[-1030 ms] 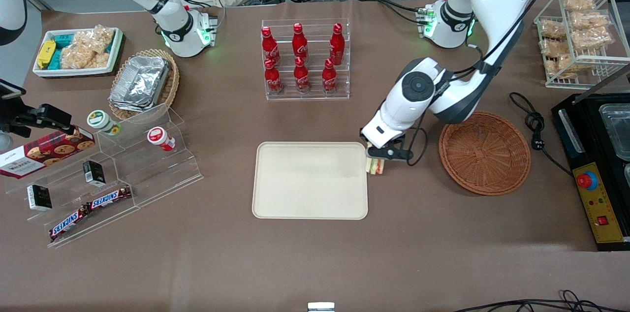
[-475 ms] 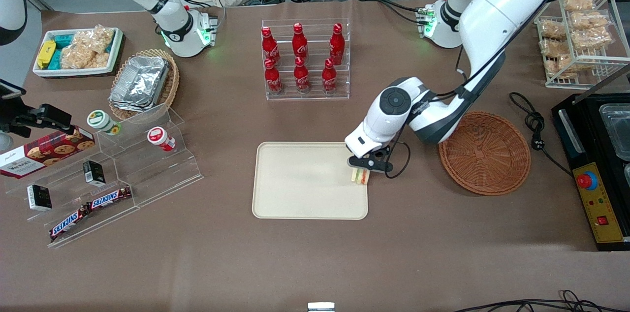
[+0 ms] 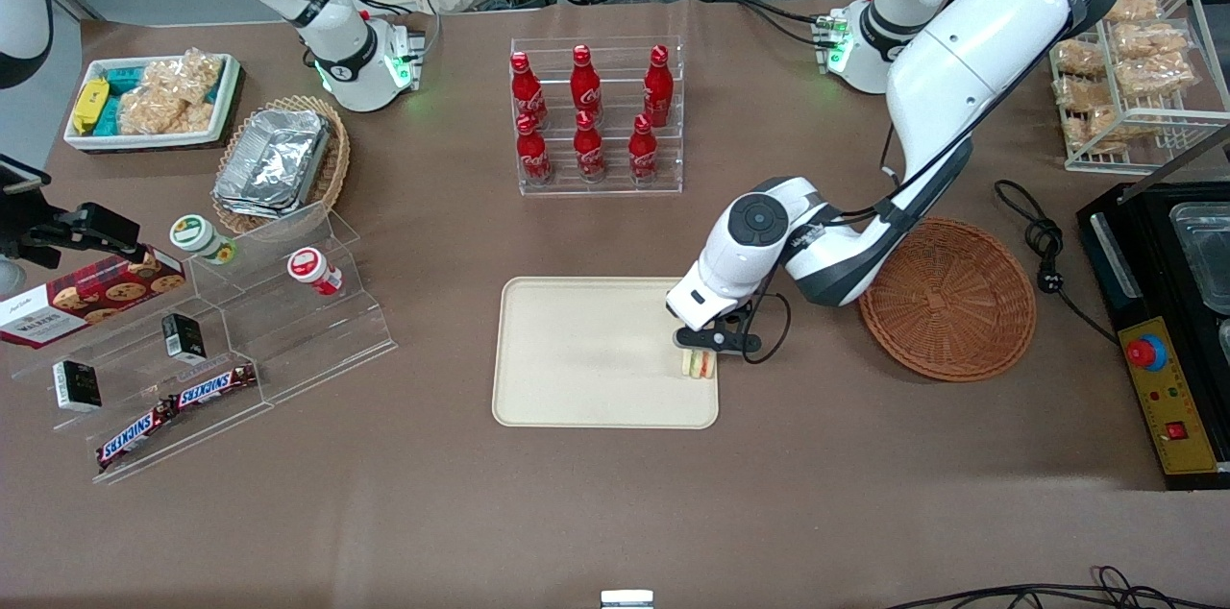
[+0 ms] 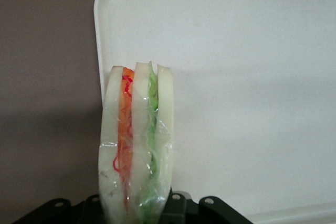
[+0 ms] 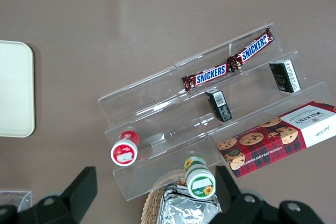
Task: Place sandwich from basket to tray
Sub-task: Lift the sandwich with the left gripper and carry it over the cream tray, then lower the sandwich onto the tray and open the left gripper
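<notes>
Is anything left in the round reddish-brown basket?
No: the basket shows only bare weave, and the gripper holds the sandwich over the tray.

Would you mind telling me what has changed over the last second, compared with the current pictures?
The gripper, shut on the sandwich, has carried it away from the basket, across the tray's rim, and now holds it over the tray's edge nearest the basket. The sandwich is gripped as before, not released. Basket, tray, cola bottles and everything else stayed put.
</notes>
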Action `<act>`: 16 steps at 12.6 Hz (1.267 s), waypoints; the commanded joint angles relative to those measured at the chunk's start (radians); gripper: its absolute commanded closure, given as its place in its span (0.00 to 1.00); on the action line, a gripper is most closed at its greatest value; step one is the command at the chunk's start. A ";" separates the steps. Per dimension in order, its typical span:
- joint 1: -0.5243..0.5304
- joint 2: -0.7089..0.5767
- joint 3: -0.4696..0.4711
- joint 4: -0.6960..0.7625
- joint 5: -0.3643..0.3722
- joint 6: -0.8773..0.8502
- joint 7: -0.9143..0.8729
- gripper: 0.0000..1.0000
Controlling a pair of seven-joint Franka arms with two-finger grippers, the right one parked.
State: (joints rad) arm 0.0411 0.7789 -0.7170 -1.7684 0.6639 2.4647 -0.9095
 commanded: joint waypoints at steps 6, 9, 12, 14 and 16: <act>-0.007 0.027 -0.002 0.060 0.019 -0.018 -0.055 0.01; 0.019 -0.105 -0.007 0.063 -0.007 -0.070 -0.104 0.01; 0.112 -0.249 -0.038 0.061 -0.180 -0.176 -0.037 0.01; 0.195 -0.335 -0.087 0.076 -0.341 -0.315 0.116 0.01; 0.224 -0.424 -0.078 0.137 -0.469 -0.522 0.261 0.01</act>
State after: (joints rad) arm 0.2345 0.4413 -0.7895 -1.6580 0.2893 2.0835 -0.7547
